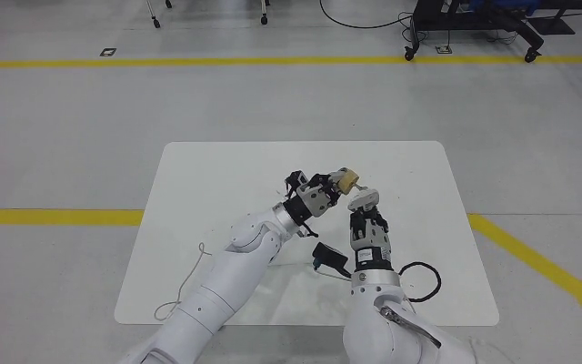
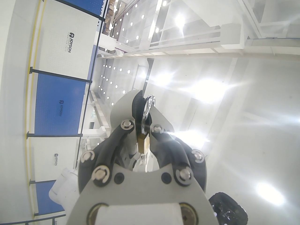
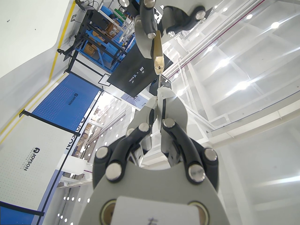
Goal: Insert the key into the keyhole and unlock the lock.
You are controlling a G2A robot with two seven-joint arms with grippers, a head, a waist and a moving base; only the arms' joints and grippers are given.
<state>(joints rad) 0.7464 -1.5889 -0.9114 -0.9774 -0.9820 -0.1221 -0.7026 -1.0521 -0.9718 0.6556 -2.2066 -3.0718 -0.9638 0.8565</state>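
Note:
Both arms are raised over the white table point(image 1: 227, 182). A brass padlock point(image 2: 143, 142) with a silver shackle point(image 2: 148, 107) sits between the fingers of my left gripper point(image 2: 143, 127), which is shut on it. From the right wrist, the padlock point(image 3: 158, 50) hangs with its keyhole end facing my right gripper point(image 3: 160, 104). That gripper is shut on the key point(image 3: 159, 80), whose head is wrapped in white. The key's blade tip meets the keyhole face of the lock. From above, the padlock point(image 1: 346, 179) lies between the left gripper point(image 1: 320, 193) and the right gripper point(image 1: 366, 200).
A small black object point(image 1: 329, 257) is mounted on the right arm's wrist. A thin white cable point(image 1: 182, 282) trails off the table's left front edge. Yellow floor lines run beside the table, and a dark cart point(image 1: 473, 18) stands far behind.

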